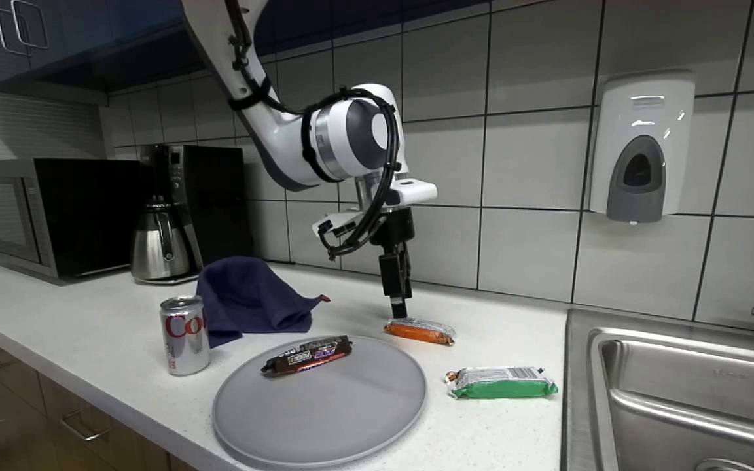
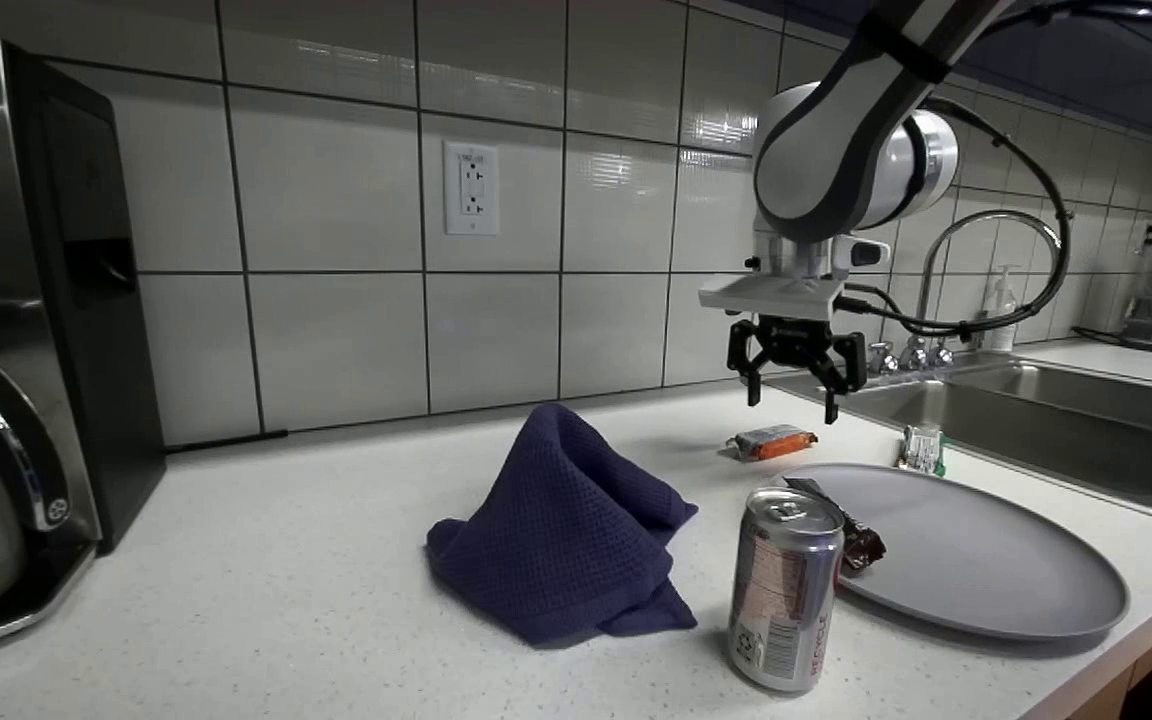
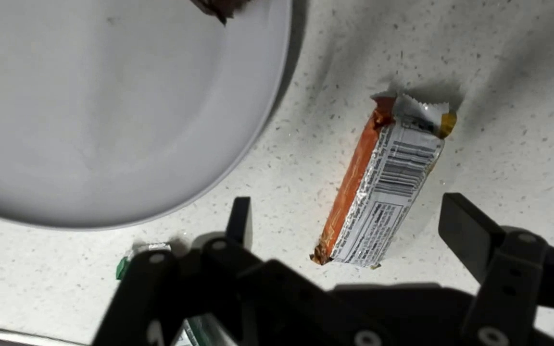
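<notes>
Hangs with wide-spread, empty gripper [image 3: 350,222] above snack bar [image 3: 385,190] lying lengthwise from seven to one o'clock in wrist view

You have one orange wrapped bar [image 3: 375,192], one green wrapped bar [image 1: 503,384] and one dark wrapped bar [image 1: 308,355] — three in all. You count one plate [image 1: 324,418], one drink can [image 1: 185,337] and one cloth [image 2: 576,540]. You find one microwave [image 1: 56,216], one coffee maker [image 1: 213,206] and one carafe [image 1: 149,252]. You also see one wall dispenser [image 1: 642,147], one pump bottle [image 2: 1002,339] and one sink [image 1: 583,366] — with two basins [image 2: 1016,428] to it.
</notes>
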Robot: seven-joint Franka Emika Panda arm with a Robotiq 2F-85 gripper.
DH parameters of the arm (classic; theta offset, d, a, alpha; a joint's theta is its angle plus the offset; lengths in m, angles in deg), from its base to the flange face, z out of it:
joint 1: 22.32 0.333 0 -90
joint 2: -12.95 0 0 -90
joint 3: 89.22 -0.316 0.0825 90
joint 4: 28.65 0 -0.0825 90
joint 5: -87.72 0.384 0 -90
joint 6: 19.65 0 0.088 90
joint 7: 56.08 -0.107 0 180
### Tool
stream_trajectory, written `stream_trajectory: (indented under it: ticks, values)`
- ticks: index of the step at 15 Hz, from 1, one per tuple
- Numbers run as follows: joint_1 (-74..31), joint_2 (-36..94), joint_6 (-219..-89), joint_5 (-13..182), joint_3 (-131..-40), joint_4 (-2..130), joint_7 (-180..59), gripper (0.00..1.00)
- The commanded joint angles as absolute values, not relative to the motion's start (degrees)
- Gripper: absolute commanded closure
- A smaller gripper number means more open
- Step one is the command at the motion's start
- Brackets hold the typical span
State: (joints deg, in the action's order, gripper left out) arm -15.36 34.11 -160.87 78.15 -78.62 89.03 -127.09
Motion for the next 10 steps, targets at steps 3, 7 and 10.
stream_trajectory:
  ticks: [3,7,10]
  values:
    - [-15.8,41.5,-158.0,78.1,-77.8,80.7,-130.6,0.0]
    - [-16.0,46.1,-158.2,79.4,-77.9,76.6,-130.7,0.0]
    - [-16.2,48.3,-158.6,81.0,-78.1,74.3,-130.1,0.0]
